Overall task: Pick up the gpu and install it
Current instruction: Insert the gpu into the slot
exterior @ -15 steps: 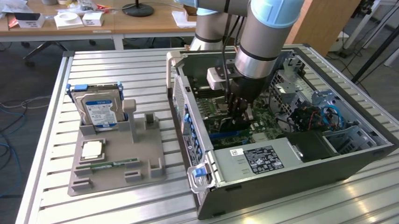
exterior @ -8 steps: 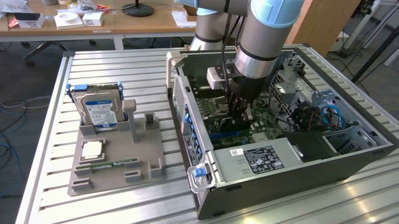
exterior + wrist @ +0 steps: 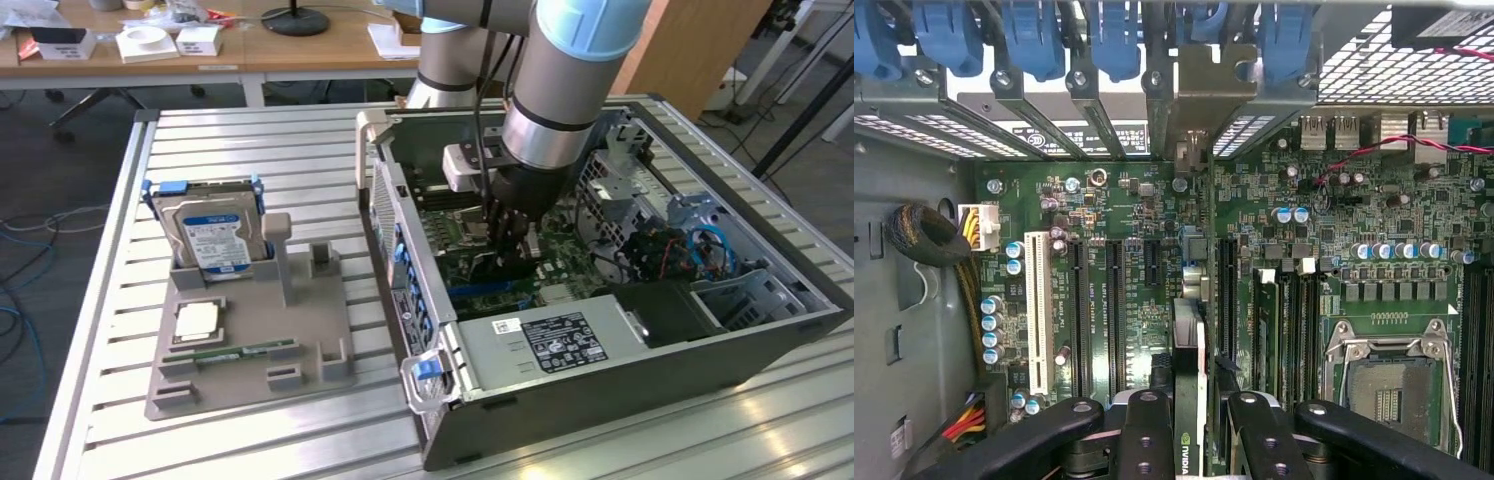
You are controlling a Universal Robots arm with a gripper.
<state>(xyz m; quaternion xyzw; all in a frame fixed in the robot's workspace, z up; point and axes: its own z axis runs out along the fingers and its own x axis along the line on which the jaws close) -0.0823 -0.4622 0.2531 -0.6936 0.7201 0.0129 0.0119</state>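
Now, arm [image 3: 561, 90] vertical inside computer case [image 3: 641, 370], end effector [image 3: 1194, 410] clamped on gpu [image 3: 1189, 345], above motherboard [image 3: 1124, 200]

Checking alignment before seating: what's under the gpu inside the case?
Under the gpu, held edge-on in the gripper, lies the green motherboard with black expansion slots beside it. The slot directly beneath is covered by the card.

Ext cam high, looks down; wrist cam close over shared mobo [image 3: 571, 272] [image 3: 1144, 200].
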